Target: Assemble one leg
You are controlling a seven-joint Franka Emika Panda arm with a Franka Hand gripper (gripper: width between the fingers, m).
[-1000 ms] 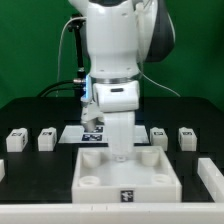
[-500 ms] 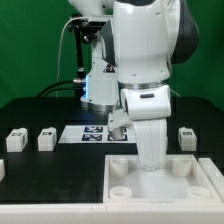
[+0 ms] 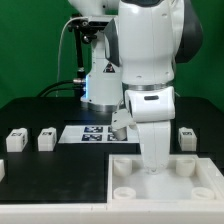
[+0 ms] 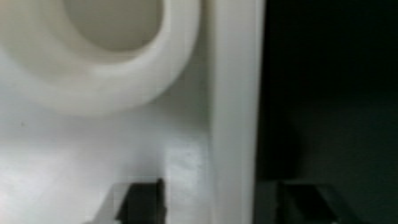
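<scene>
The large white tray (image 3: 170, 190) with round corner sockets lies at the front, towards the exterior view's right. My gripper (image 3: 152, 166) reaches down onto the tray's back wall, and the far finger is hidden behind that wall. In the wrist view the gripper (image 4: 224, 200) straddles the tray's wall (image 4: 231, 120), one dark fingertip (image 4: 143, 200) on each side, part open. A round socket (image 4: 107, 40) lies beside the wall. Small white legs with markers stand behind: two on the exterior view's left (image 3: 16, 140) (image 3: 46, 139) and one on the right (image 3: 187, 137).
The marker board (image 3: 92, 133) lies flat behind the tray, left of my arm. The arm's white body (image 3: 145, 60) hides the area behind the tray's middle. A black table edge runs along the back.
The tray and my gripper have moved together from the middle to the exterior view's right and nearer the camera. Over the last half second they shifted only slightly.
</scene>
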